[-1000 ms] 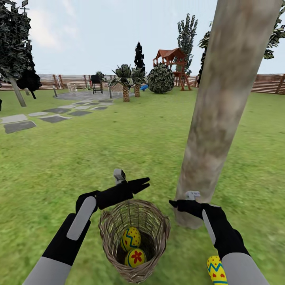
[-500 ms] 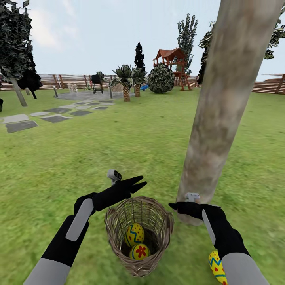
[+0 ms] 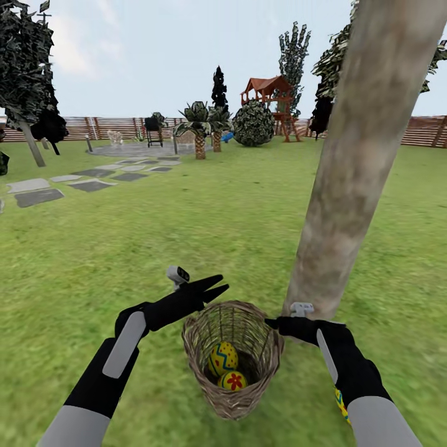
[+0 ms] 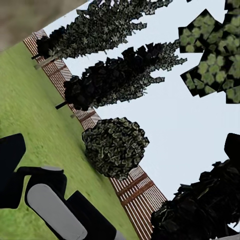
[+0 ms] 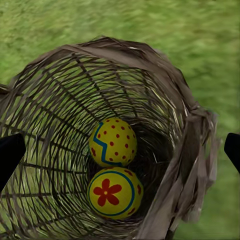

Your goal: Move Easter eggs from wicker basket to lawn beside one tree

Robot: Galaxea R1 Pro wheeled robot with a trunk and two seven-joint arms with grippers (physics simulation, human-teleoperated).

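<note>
Easter eggs are split between two places; two lie in the bottom of the wicker basket (image 3: 234,359), the dotted egg (image 5: 113,142) touching the flower egg (image 5: 112,193), while a third egg (image 3: 341,402) shows as a sliver on the lawn (image 3: 186,230) behind the right forearm, near the foot of the tree (image 3: 354,167); the basket stands on the grass just beside that trunk; judging by this, one egg is placed and the step in hand is fetching the second; the right gripper (image 3: 270,322) hovers at the basket's rim, its fingers spread wide and holding nothing, looking down into the weave; the left gripper (image 3: 218,287) hangs open and empty beyond the far rim; the next move calls for lowering the right gripper into the basket and closing on the dotted egg without snagging the wicker.
</note>
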